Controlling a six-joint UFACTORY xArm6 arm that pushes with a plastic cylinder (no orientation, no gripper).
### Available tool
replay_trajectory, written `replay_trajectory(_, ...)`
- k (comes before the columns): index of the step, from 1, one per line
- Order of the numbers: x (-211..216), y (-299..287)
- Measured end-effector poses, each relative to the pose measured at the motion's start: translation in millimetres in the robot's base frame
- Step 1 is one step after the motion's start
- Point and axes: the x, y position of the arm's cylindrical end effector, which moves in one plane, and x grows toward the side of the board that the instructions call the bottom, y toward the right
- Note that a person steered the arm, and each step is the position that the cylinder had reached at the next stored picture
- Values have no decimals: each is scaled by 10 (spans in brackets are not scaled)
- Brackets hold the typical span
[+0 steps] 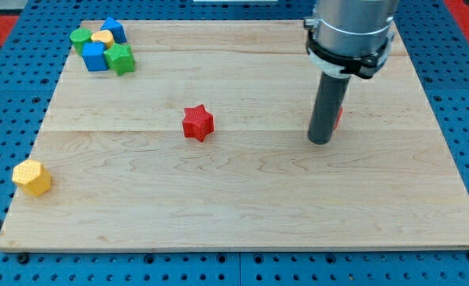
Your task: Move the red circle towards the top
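Note:
The red circle (339,117) is almost wholly hidden behind my rod; only a thin red sliver shows at the rod's right edge, right of the board's middle. My tip (320,141) rests on the board just in front of the red circle, on its bottom-left side, touching or nearly touching it. A red star (197,123) lies near the board's middle, well to the left of my tip.
A cluster at the top left holds a green circle (80,37), a yellow block (102,38), two blue blocks (114,29) (94,56) and a green star (120,59). A yellow hexagon (32,177) sits at the left edge. The wooden board (242,199) lies on a blue pegboard.

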Motion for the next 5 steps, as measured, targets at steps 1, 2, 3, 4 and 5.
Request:
replay_trajectory(1, -128, 73)
replay_trajectory(2, -231, 73)
replay_trajectory(3, -326, 73)
replay_trajectory(4, -385, 84)
replay_trajectory(5, -455, 148)
